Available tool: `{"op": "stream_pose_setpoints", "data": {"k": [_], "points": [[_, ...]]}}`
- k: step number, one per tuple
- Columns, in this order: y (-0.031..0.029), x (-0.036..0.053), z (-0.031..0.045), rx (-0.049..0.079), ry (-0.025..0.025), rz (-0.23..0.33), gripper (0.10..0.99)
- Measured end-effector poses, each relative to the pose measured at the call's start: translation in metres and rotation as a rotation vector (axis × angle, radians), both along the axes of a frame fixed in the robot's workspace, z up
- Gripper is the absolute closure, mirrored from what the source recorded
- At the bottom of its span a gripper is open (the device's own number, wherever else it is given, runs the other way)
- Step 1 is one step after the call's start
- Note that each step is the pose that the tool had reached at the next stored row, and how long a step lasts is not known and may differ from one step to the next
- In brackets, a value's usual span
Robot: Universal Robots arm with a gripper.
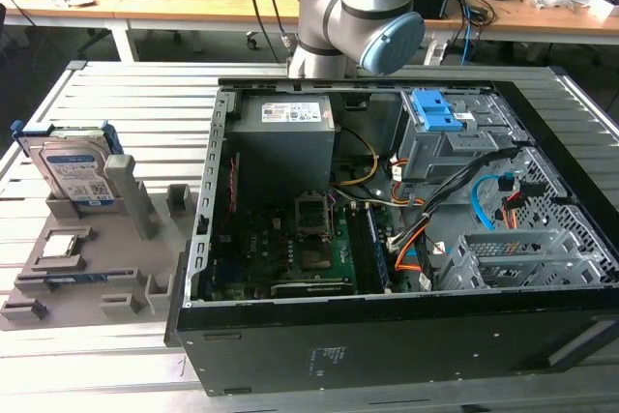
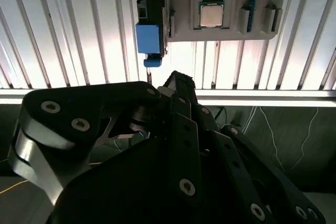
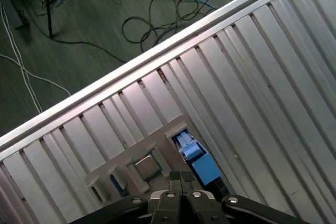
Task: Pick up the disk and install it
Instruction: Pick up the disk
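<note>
Pincer: your pincer [image 3: 181, 176] is clenched, its two black fingertips pressed together with nothing between them

Pincer position: it is out of the exterior view, still well away from the disk's blue rail [image 2: 148, 39]; it does not touch the rail

Arm: in the exterior view you see the arm [image 1: 358, 12], a grey joint with a blue cap, rising behind the far wall of the case

Disk: your disk [image 1: 73, 169] stands on edge in a slot of the grey holder, label facing the exterior camera and blue rails on its sides; it is not yet picked up

Disk location: it sits at the exterior view's left of the case, well apart from it

Chip: a small square silver chip [image 1: 60, 246] lies flat in its own recess of the holder, near the foot of the disk

Stick: a thin blue-edged stick [image 1: 75, 280] lies low in the holder, just past the chip

Case: the black case [image 1: 387, 355] lies on its side with the panel off, showing you the motherboard [image 1: 290, 249], the power supply [image 1: 282, 137] and a drive bay [image 1: 437, 113] with blue latches

Table: the slatted metal table [image 1: 145, 94] carries both holder and case
</note>
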State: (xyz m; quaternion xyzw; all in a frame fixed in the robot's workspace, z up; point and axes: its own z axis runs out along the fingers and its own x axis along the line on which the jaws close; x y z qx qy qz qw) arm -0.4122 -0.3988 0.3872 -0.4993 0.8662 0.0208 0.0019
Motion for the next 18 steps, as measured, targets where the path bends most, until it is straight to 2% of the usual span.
{"op": "stream_pose_setpoints", "data": {"k": [1,12,18], "points": [[0.0000,0.0000,0.0000,0.000,0.0000,0.028,0.980],[0.0000,0.0000,0.0000,0.000,0.0000,0.163,0.980],[0.0000,0.0000,0.0000,0.000,0.0000,0.256,0.980]]}}
